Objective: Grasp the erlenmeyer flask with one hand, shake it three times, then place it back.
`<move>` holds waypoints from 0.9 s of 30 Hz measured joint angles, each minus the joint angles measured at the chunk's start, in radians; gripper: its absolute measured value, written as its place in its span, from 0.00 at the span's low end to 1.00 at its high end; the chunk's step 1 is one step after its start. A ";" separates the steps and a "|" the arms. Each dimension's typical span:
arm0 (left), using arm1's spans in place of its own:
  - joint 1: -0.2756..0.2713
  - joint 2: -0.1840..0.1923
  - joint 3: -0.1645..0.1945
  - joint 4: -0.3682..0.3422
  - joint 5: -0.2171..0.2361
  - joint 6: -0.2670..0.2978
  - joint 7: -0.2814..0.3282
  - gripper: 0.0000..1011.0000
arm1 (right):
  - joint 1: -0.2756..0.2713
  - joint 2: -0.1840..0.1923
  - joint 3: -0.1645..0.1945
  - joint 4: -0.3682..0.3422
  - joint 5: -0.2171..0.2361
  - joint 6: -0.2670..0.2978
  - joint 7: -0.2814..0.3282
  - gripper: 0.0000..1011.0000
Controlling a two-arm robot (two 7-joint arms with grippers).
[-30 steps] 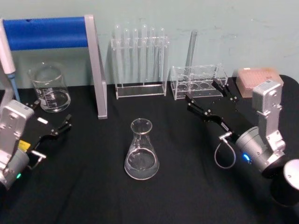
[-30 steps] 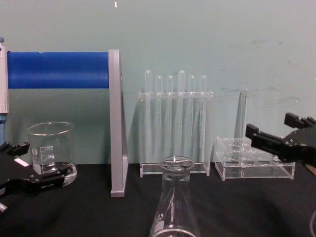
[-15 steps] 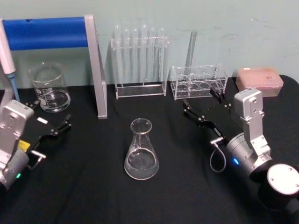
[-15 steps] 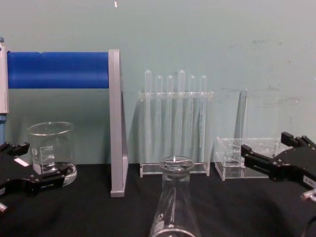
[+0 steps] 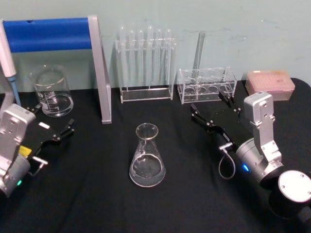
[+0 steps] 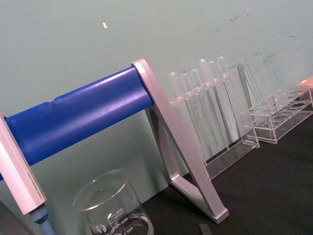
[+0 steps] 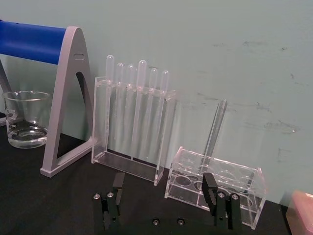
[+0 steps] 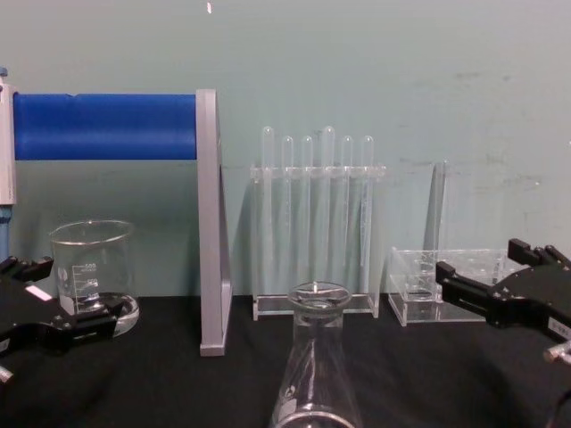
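A black cloth-covered table (image 5: 97, 204) carries the glassware in front of a pale green wall. At the back left stands a stand with a thick blue cylinder (image 5: 46, 34) held by a grey triangular metal support (image 5: 100, 73). Beside it a clear acrylic rack (image 5: 145, 63) holds a row of thin upright test tubes, and to its right a lower clear rack (image 5: 206, 85) holds one tall tube.

The right hand (image 5: 212, 110), black and long-jawed on a silver cylindrical wrist, hovers over the table just in front of that low rack, well apart from the flask. Its jaws are spread wide and hold nothing; the right wrist view shows both fingertips (image 7: 118, 182) apart with bare table between.

The left hand (image 5: 52, 127) sits at the table's left edge near the beaker (image 5: 50, 91), jaws likewise parted and empty.

The erlenmeyer flask (image 5: 146, 156), clear conical glass with a wide base and flared rim, stands upright at the table's centre, untouched.
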 joint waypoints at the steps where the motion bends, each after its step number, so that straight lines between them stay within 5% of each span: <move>1: 0.000 0.000 0.000 0.000 0.000 0.000 0.000 0.99 | 0.000 0.000 0.000 0.000 0.000 0.000 0.000 0.99; 27: 0.000 0.000 0.000 0.000 0.000 0.000 0.000 0.99 | 0.000 0.002 -0.001 -0.002 0.004 -0.002 0.001 0.99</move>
